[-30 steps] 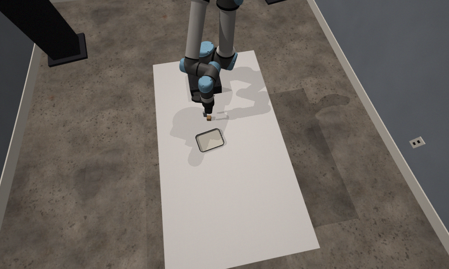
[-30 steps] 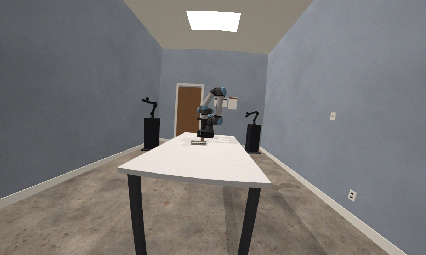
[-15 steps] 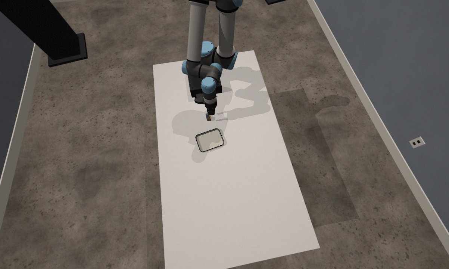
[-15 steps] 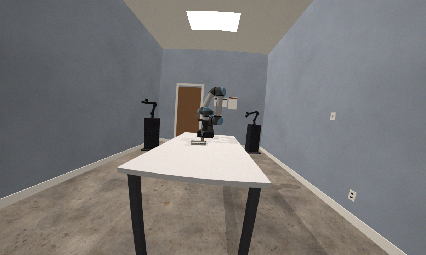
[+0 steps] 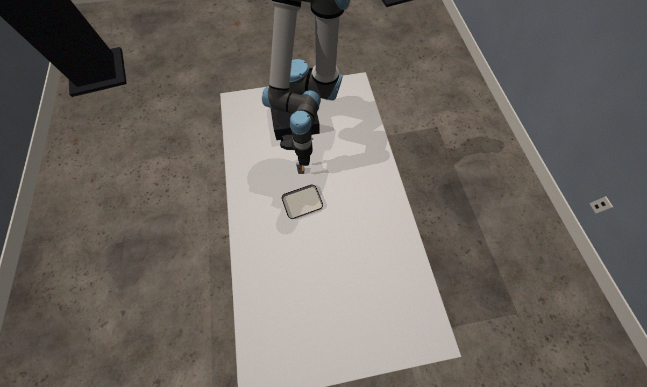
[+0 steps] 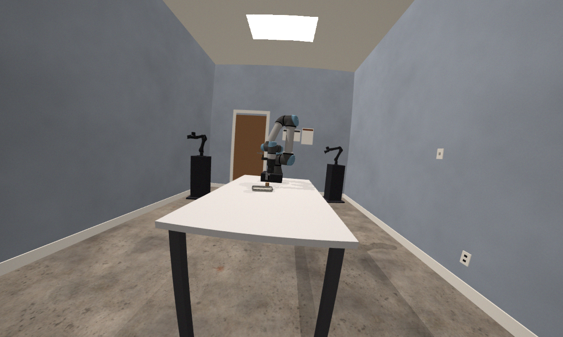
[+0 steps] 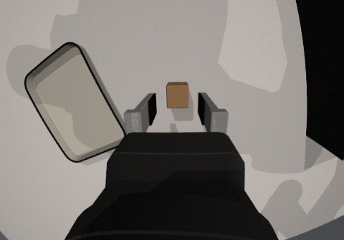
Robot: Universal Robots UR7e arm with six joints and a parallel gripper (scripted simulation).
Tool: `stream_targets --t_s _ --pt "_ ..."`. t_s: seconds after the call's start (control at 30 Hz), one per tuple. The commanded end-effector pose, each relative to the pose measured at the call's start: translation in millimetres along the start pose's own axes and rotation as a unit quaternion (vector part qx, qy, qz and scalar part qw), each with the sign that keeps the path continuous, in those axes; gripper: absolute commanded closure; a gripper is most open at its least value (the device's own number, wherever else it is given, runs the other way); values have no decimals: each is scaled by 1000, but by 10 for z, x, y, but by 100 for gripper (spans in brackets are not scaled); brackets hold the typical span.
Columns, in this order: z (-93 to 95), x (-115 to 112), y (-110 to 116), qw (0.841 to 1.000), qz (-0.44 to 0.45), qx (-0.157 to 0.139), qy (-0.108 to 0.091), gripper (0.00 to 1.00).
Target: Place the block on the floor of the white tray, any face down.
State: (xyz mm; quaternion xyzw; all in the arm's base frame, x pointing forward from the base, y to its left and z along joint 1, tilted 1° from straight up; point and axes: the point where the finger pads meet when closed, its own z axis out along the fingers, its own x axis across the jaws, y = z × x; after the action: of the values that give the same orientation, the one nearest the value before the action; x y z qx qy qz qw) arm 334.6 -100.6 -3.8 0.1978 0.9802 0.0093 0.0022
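Wrist view, nearest first: the gripper [image 7: 176, 110] points down at the white table [image 5: 325, 288], fingers spread wide and pinching nothing. Between them, touching neither, the brown block [image 7: 178, 95] rests on the table surface. At roughly nine o'clock from the block, near but apart, lies the white tray [image 7: 72, 102] with dark rim, tilted to the frame; nothing lies on its floor. At three o'clock, further off, stands the arm's black base [image 7: 325, 64].
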Motion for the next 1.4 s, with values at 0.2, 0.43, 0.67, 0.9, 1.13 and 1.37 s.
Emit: stream_targets --t_s 0.2,0.43,0.67,0.9,1.13,1.37 --pt "4 2 7 1000 -1 0 0 11" --pt "28 12 10 1000 -1 -1 1 11" --pt "72 19 12 1000 -1 -1 2 11" --pt "159 19 13 1000 -1 -1 2 11" --pt "227 19 13 1000 -1 -1 2 11" --pt "262 16 12 1000 -1 -1 2 11"
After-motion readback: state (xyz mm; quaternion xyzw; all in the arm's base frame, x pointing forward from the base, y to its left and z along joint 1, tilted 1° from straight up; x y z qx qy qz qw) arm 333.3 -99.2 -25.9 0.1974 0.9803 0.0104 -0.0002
